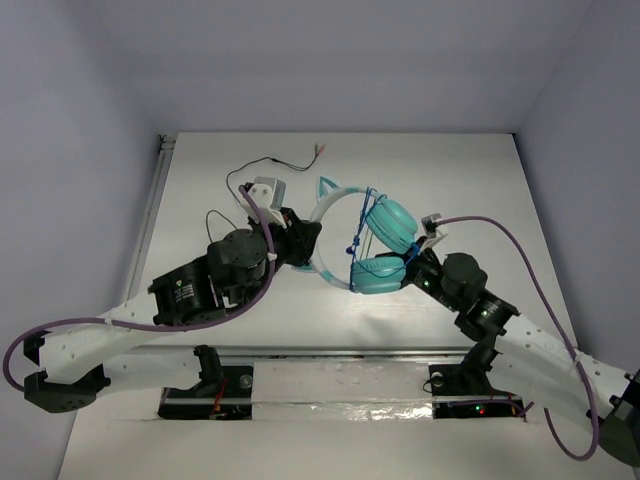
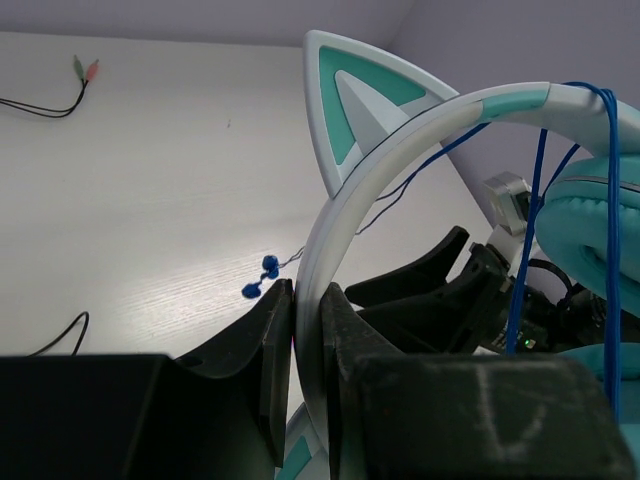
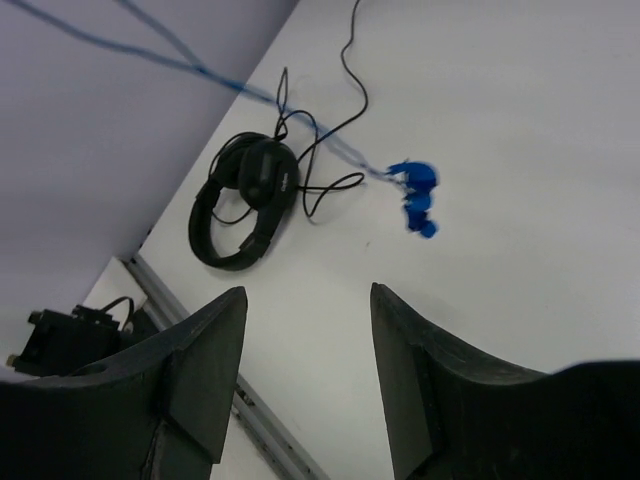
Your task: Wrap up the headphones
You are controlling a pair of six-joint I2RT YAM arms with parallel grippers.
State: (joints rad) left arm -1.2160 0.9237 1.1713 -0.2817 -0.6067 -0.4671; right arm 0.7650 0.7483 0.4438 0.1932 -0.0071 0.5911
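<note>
The headphones (image 1: 378, 273) are held up above mid-table, two teal cups to the right and the pale headband (image 1: 322, 232) with a cat ear arching left. My left gripper (image 1: 306, 244) is shut on the headband (image 2: 312, 300), which runs up between the two black fingers. The dark blue cord (image 1: 358, 232) crosses the band beside the cups, and strands of it (image 2: 540, 190) hang over the band. Its blue end (image 3: 415, 195) dangles in the air. My right gripper (image 1: 428, 236) is below the cups; its jaws (image 3: 308, 295) stand open, with only bare table between them.
A thin black wire with a reddish tip (image 1: 275, 163) lies at the back left. A black looped band tangled with thin wire (image 3: 245, 200) lies near the table's left rail (image 3: 200, 340). Grey walls close in the table's sides and back.
</note>
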